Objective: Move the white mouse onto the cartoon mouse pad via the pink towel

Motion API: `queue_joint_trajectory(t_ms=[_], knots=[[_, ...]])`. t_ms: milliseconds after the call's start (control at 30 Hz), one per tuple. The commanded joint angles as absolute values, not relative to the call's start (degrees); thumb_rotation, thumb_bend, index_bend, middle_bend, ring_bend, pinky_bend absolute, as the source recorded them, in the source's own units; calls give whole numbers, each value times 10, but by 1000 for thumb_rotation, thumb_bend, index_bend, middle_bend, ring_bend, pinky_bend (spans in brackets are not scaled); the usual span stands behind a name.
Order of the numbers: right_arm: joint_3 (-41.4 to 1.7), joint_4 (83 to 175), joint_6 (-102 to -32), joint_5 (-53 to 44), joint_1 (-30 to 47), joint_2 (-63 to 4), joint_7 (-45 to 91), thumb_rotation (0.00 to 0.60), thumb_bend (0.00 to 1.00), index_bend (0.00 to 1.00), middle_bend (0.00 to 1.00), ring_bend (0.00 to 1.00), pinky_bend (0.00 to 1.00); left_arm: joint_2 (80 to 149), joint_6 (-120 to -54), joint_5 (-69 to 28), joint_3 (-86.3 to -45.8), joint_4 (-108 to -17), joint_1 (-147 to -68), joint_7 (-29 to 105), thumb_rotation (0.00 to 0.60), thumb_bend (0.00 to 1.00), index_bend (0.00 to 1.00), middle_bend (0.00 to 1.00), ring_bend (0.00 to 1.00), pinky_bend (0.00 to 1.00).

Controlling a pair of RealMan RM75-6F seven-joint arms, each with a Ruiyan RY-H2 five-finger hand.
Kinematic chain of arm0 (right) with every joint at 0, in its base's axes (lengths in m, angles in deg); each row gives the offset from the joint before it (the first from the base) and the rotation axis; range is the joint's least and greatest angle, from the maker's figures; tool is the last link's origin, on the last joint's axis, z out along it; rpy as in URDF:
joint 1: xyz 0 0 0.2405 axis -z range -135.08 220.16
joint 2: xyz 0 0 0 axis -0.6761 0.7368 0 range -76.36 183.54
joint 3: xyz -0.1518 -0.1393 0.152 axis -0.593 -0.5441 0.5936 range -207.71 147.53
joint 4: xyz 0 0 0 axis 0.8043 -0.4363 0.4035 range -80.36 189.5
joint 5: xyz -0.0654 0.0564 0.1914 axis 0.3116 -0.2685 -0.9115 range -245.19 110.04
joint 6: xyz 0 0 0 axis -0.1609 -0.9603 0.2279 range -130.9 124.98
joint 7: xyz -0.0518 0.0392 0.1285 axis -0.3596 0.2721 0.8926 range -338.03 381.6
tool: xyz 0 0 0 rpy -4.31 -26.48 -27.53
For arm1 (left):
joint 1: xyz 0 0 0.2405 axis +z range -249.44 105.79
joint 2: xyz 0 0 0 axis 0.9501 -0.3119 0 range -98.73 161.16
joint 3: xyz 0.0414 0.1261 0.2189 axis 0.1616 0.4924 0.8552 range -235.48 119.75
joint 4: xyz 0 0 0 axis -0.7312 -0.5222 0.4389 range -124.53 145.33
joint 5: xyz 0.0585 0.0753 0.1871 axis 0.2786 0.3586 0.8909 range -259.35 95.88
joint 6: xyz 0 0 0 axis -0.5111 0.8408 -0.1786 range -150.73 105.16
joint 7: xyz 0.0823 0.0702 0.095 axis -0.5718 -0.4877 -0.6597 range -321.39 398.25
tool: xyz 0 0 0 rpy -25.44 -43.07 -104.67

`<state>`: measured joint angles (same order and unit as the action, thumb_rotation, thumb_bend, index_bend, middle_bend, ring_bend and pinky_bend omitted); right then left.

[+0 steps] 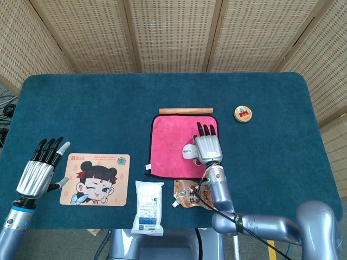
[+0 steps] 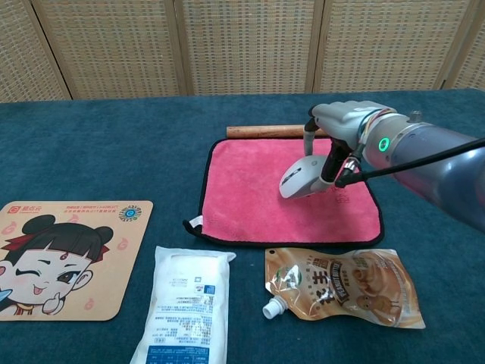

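Note:
My right hand (image 1: 207,145) (image 2: 339,135) holds the white mouse (image 1: 189,151) (image 2: 301,175) just over the middle of the pink towel (image 1: 172,138) (image 2: 250,193); whether the mouse touches the cloth I cannot tell. The cartoon mouse pad (image 1: 95,179) (image 2: 57,258) lies at the front left of the table. My left hand (image 1: 40,167) hovers left of the pad with fingers spread and nothing in it; the chest view does not show it.
A wooden stick (image 1: 186,111) (image 2: 281,130) lies along the towel's far edge. A white pouch (image 1: 149,207) (image 2: 184,311) and a brown spouted pouch (image 1: 191,194) (image 2: 341,287) lie in front of the towel. A small round tin (image 1: 243,114) sits at the right.

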<state>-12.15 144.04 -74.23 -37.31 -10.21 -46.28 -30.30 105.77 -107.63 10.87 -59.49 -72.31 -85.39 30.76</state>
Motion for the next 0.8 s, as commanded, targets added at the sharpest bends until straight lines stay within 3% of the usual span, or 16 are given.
queue_joint_trajectory(t_ms=[33,800], knots=[[-122,1441,-741,-372,-104,-468,-300,600,361,593,16,0,0,1058,-1076,108,-595,-723,-854,307,600,33,0,0,0,0],[-115,1403,-723,-367,-125,-519,-280,600,353,590,9,0,0,1058,-1072,104,-596,-722,-853,303,600,34,0,0,0,0]])
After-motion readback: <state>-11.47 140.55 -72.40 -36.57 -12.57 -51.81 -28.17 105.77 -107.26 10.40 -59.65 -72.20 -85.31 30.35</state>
